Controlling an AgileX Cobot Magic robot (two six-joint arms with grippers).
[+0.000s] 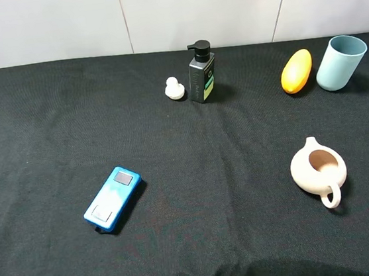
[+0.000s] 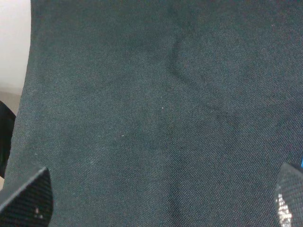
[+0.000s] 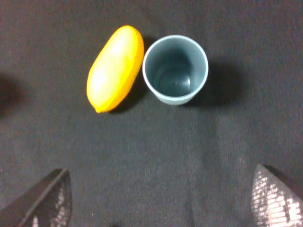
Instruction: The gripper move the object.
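While jaws stand wide and empty, right gripper (image 3: 161,201) has the upright cup (image 3: 175,69) at 12 o'clock, mango (image 3: 115,68) close by at its 9; right arm nearer.

No readable text, brand, number or sign anywhere. Label on the black pump bottle (image 1: 202,73): a pale green patch with marks too small and blurred to make out. Blue flat device (image 1: 113,198): a grey panel and a white panel on its face, neither showing legible characters. Nothing printed on the teal cup (image 1: 341,62), the beige pot (image 1: 317,170) or the black cloth (image 1: 195,230).
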